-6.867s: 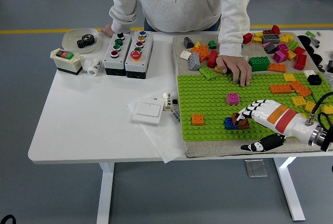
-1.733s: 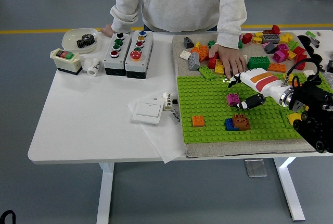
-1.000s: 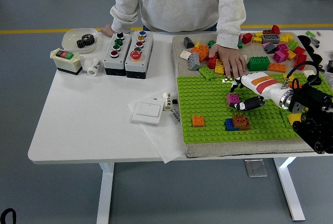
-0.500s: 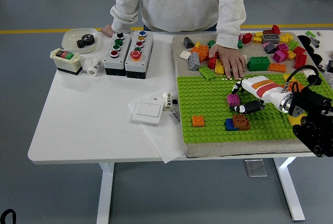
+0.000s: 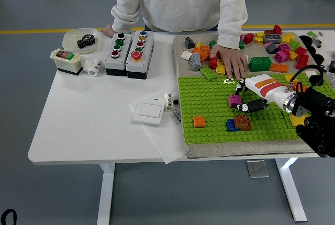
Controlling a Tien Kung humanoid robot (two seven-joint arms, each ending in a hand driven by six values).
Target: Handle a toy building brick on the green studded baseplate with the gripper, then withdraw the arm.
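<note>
One magenta brick (image 5: 234,99) on the green baseplate (image 5: 209,107) is flanked by the right hand's (image 5: 250,93) thumb and fingers; a firm grasp cannot be confirmed.

2 button boxes (image 5: 128,52), 1 baseplate (image 5: 209,104), 1 gear (image 5: 85,41), 1 wall switch (image 5: 148,112)

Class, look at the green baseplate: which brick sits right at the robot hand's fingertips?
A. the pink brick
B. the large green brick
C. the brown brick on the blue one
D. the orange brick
A: the right hand reaches the pink brick on the green baseplate; the orange brick sits apart, nearer the front.
</note>
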